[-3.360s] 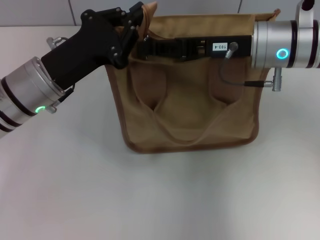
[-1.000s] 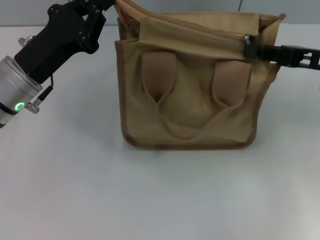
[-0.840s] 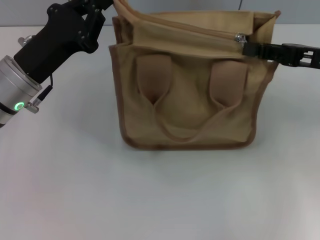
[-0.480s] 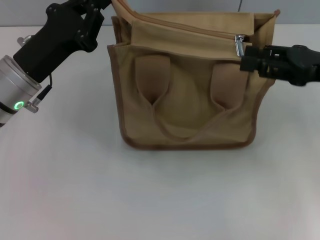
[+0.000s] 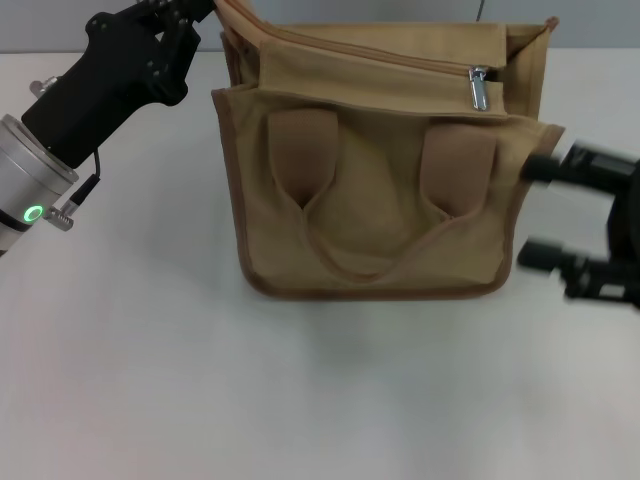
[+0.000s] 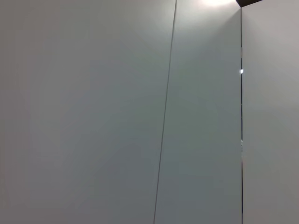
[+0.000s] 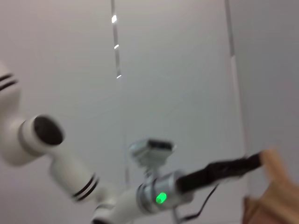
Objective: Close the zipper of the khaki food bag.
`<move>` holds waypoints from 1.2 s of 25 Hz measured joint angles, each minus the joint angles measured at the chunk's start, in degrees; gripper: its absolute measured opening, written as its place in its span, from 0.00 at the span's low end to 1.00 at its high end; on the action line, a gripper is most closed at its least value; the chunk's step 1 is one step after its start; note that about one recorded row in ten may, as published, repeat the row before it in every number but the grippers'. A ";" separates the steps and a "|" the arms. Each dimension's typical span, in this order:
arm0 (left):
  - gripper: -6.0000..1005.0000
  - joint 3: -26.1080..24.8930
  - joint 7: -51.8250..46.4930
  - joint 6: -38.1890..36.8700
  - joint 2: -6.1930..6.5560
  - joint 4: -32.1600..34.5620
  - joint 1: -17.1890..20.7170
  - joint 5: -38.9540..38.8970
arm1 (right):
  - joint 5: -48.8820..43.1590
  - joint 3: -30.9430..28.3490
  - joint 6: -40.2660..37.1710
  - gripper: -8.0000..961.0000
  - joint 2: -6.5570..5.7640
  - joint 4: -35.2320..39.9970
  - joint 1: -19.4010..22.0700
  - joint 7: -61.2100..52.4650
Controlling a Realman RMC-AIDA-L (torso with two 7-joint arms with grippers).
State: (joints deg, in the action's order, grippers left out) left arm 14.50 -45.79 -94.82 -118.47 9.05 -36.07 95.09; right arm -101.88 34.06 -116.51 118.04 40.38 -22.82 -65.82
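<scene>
Right hand [image 5: 535,212] spread wide beside khaki food bag [image 5: 375,160]; left hand [image 5: 205,8] grips its corner.

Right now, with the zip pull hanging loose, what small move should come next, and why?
Probably the left gripper should let go of the bag's top corner and back off. The pull tab sits at the far end of the zipper, which looks closed, and the right gripper is open beside the bag.

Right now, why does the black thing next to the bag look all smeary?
In the head view the right gripper is smeared by motion blur beside the bag, while the bag, its zipper pull and the left gripper stay sharp. The right wrist view is blurred too.
</scene>
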 joint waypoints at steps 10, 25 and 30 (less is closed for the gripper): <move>0.05 -0.79 -1.98 1.02 -0.10 -0.01 1.19 -0.33 | -10.57 0.43 0.86 0.79 -0.01 -4.18 -1.64 4.24; 0.11 1.85 -13.11 -0.38 0.30 6.88 7.60 -1.78 | -11.18 1.88 6.73 0.79 0.18 -7.96 -5.46 4.04; 0.43 10.66 -22.04 -5.96 3.11 16.55 12.74 -1.37 | -11.20 1.92 7.90 0.79 0.26 -9.76 -6.59 4.09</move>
State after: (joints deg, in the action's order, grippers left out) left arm 25.16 -67.83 -100.79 -115.36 25.60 -23.33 93.72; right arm -113.08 35.98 -108.61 118.30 30.62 -29.41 -61.74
